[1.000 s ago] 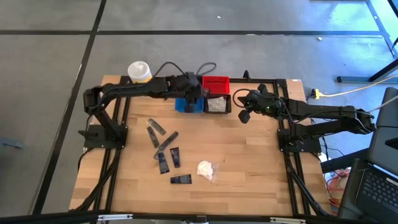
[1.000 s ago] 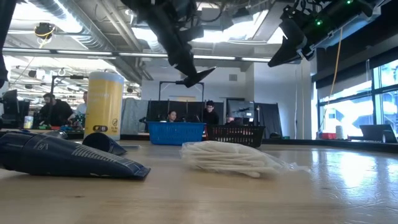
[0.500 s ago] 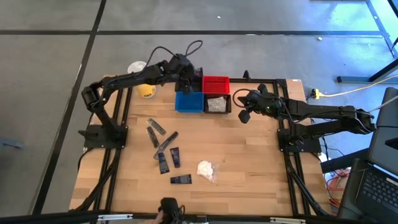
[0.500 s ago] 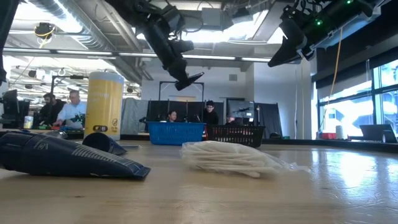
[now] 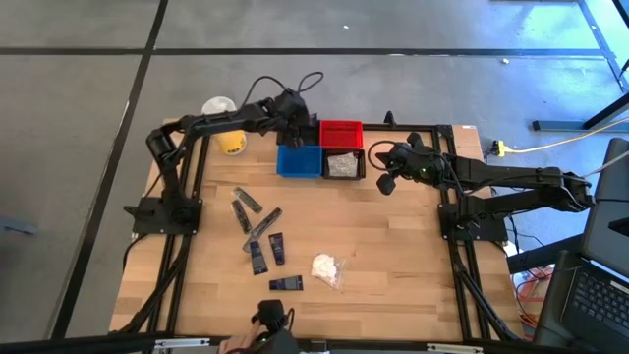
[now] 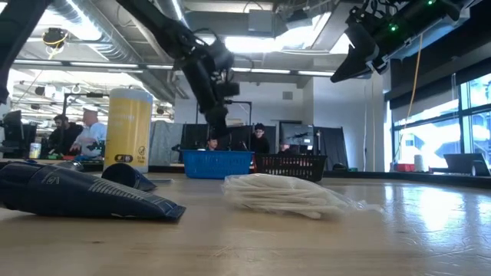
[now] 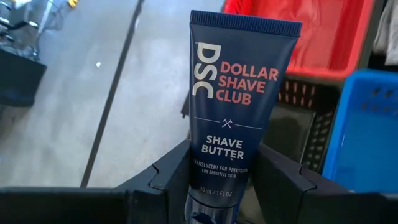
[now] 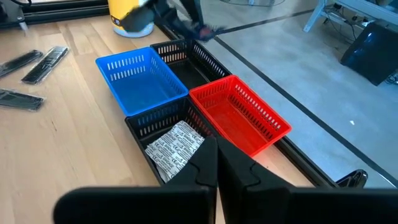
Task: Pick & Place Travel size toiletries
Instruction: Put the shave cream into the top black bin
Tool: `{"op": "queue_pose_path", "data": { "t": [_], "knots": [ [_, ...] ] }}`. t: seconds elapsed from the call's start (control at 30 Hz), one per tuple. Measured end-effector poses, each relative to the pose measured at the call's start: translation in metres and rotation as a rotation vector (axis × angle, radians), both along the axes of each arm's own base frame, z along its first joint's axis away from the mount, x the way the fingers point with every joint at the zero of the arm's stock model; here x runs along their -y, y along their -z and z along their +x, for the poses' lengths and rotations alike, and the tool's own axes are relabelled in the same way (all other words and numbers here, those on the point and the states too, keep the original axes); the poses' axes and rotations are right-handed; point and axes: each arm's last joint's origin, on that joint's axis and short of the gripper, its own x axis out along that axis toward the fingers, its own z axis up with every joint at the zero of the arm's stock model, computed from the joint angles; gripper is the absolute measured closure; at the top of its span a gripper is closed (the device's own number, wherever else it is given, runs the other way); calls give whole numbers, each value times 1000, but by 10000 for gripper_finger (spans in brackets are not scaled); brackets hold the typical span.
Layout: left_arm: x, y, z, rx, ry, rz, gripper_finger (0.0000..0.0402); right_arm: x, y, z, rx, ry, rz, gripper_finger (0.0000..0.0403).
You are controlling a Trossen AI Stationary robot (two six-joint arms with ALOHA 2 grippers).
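Observation:
My left gripper is shut on a navy tube printed "Dollar Shave Club Shave Butter". In the high view the left gripper hangs over the far row of bins, beside the red bin. Other navy tubes, clear packets and a white wad in clear wrap lie flat on the table's middle. My right gripper hovers shut and empty to the right of the bins. My left gripper pinches the tube's narrow end between its two fingers, one on each side edge, with the printed face toward the wrist camera. The fingers slant down toward the table's right side. The tube sticks out ahead along them, wide crimped end foremost, lifted clear.
Four small bins stand together at the far edge: blue, red, one black bin holding a white packet, and a second black bin. A yellow container stands at the far left. A person's hand shows at the near edge.
My left gripper has swung from above the blue bin toward the table's far edge and sunk lower, carrying the navy tube. The tube was near level and now tips downward. My right gripper has kept still.

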Motion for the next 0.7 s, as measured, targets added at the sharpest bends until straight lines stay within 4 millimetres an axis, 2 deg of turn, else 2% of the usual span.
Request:
{"op": "queue_pose_path", "data": {
  "t": [0.23, 0.7],
  "knots": [
    [-4, 25, 6, -57, 5, -36, 249, 0, 0, 0, -1, 0, -2, 401],
    [-9, 55, 10, -157, 16, -43, 249, 0, 0, 0, -2, -1, -3, 399]
  ]
}}
